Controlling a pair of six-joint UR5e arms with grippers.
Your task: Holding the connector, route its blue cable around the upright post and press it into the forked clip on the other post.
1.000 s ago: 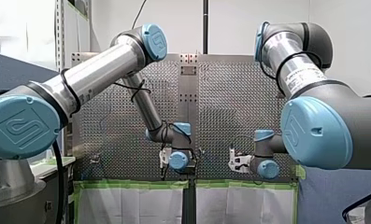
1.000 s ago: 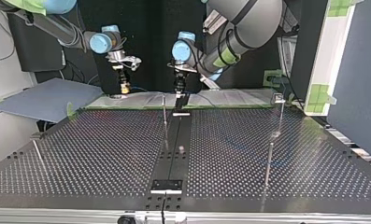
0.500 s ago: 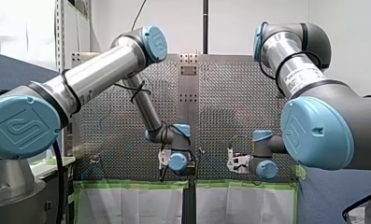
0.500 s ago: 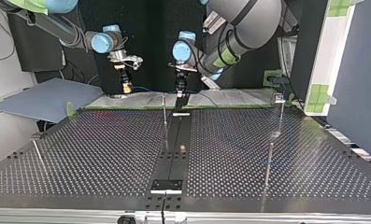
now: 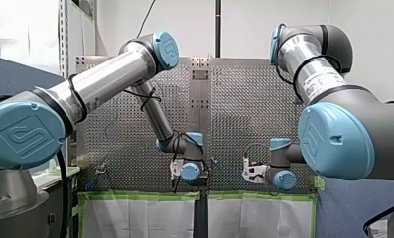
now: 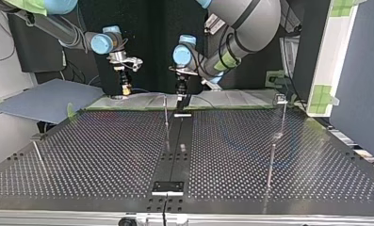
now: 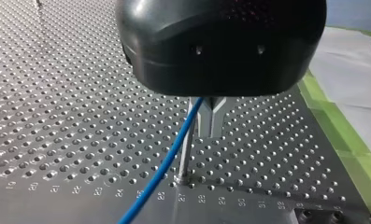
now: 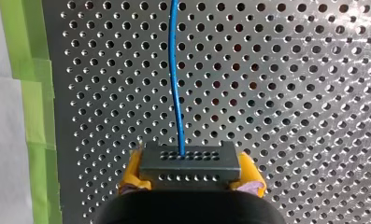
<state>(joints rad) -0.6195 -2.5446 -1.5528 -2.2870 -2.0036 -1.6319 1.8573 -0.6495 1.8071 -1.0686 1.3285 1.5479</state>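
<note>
Right gripper: my right gripper (image 8: 191,169) is clamped on the connector (image 8: 190,160), with one yellow pad (image 8: 134,171) pressed against each of its short ends.
Connector: in the right wrist view it is a dark grey block with rows of small holes. It sits crosswise between the pads and clear of the table (image 8: 290,93).
Blue cable at the connector: the blue cable (image 8: 176,88) leaves a hole in the connector's front face and runs straight ahead of the gripper, with a slight bend along the way. It passes over the perforated plate and out of that view.
Green tape: a strip of green tape (image 8: 33,93) edges the plate beside my right gripper.
Left gripper: my left gripper (image 7: 211,133) has its metal fingers (image 7: 218,116) drawn together. The cable comes out from their side, so I read it as gripped there.
Blue cable at the post: from the left fingers the cable slants down and away across the plate, passing in front of the upright post (image 7: 184,156).
Upright post: it is a thin rod standing in a table hole just under and beside my left fingertips. I cannot tell whether the cable touches it.
Across the table: in the top view both grippers hang at the far edge. My right is further to that view's left and my left is near the middle, beside a slim post (image 6: 166,113).
Forked clip: a post with a small head (image 6: 281,98) stands well apart at the top view's right. I cannot make out whether a fork is there.
</note>
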